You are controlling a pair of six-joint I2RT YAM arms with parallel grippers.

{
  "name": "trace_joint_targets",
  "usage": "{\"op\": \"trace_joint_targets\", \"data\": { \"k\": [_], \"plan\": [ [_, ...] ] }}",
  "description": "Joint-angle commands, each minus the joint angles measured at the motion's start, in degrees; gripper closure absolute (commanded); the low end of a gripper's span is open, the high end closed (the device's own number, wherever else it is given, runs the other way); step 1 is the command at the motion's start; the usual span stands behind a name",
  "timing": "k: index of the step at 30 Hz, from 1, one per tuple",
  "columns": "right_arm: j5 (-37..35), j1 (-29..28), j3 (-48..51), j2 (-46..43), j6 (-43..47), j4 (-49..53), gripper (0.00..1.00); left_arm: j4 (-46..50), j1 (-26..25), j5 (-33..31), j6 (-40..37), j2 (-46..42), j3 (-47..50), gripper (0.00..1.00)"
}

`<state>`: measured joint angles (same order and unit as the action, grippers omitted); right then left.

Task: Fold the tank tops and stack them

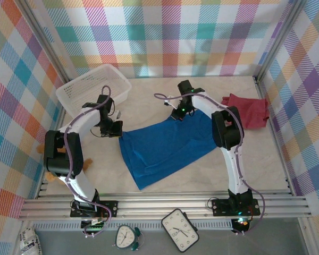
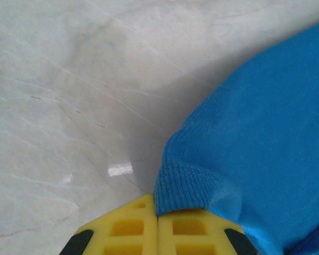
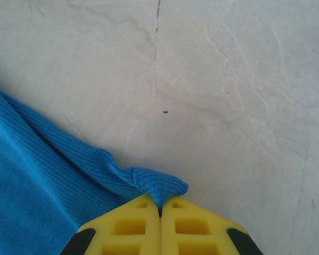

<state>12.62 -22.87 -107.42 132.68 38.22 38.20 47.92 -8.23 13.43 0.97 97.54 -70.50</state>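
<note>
on pale marbled table [image 1: 191, 178], between plaid walls [image 1: 165, 37], lies blue tank top [image 1: 165, 146].

We log left arm [image 1: 82, 121], right arm [image 1: 234, 164]: white, black joints | cables [image 1: 67, 154]: purple | fingers [image 2: 128, 228] [image 3: 194, 226]: yellow, gridded, black corners | bases [image 1: 93, 208]: black

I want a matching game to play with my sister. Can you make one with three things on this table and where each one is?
Things:
1. blue tank top
2. dark red cloth heap
3. white basket

Places on the table:
A. far left corner
B. far right, by the wall
C. the middle, spread out

Pairs: 1-C, 2-B, 3-A
</note>
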Motion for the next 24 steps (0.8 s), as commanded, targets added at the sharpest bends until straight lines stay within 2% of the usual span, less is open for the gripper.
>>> {"op": "trace_joint_targets", "data": {
  "k": [1, 10, 14, 24],
  "plan": [
    [1.9, 0.7, 3.6, -5.6, -3.8, -4.6, 0.96, 1.1, -2.0, -0.4, -1.8, -3.5, 2.3, 1.0],
    [0.3, 1.6, 16.3, -14.2, -9.6, -13.3, 0.94, 1.6, -6.5, -1.4, -2.9, -9.2, 5.0, 1.0],
    [-1.5, 1.8, 21.0, -17.0, -11.4, -14.4, 0.93, 1.8, -7.7, -0.4, 0.2, -10.8, 7.7, 1.0],
    [0.0, 2.7, 34.5, -25.6, -18.5, -21.9, 0.87, 0.2, -11.5, -0.5, 3.8, -18.8, 15.8, 1.0]
  ]
}}
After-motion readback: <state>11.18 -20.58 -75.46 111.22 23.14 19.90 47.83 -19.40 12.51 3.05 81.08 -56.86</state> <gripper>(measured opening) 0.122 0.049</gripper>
